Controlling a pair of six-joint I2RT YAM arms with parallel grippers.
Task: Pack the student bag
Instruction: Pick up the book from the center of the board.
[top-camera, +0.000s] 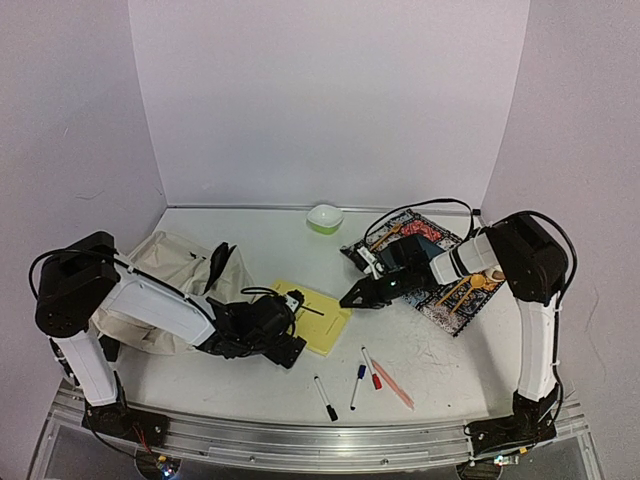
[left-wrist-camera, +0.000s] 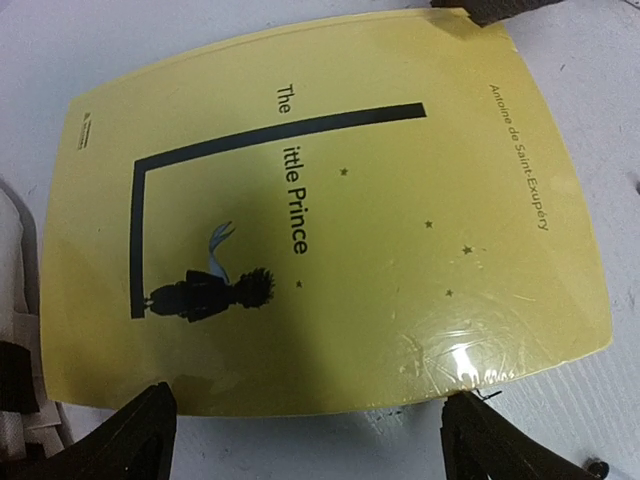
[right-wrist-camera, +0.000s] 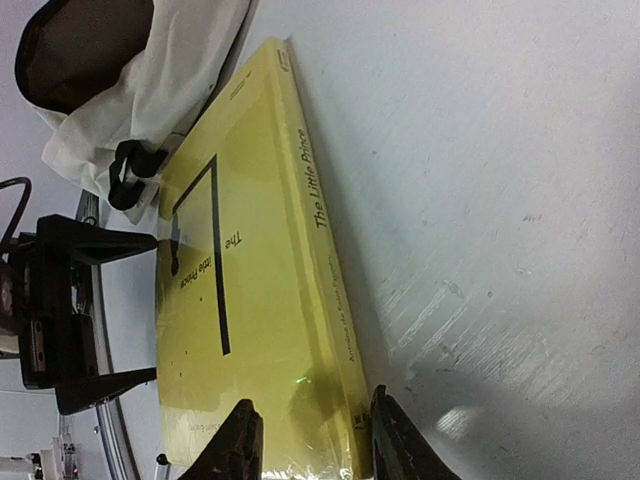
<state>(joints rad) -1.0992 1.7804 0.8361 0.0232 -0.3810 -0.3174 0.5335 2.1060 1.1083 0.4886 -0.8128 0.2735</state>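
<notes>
Bracketing the spine corner of the book (top-camera: 315, 318) with the right end effector (right-wrist-camera: 315, 405), one finger over the yellow cover and the other on the worktop (top-camera: 440, 350) side. Not possible to tell whether clamping that edge or only standing around it. Probably working the corner up off the flat surface, a thin book lying flat offering little other purchase.

Hovering the left end effector (left-wrist-camera: 310, 410) over the opposite, near edge of the cover, spread wide and grasping nothing. Likely waiting to steady or take the book once raised.

Leaving the bag (top-camera: 165, 262) slumped at the left of the worktop, behind the left arm and just beside the book. Showing a dark opening just past the book's far end in the right wrist view, presumably for a short slide in.

Reading "The …ittle Prince" on the cover, with a large black angle serving as the L, and "Antoine de Saint-Exupéry" along one edge, beside a small dark figure and scattered stars. Reading "The Little Prince" again along the spine. Finding a small logo in one cover corner, too tiny to make out.
</notes>
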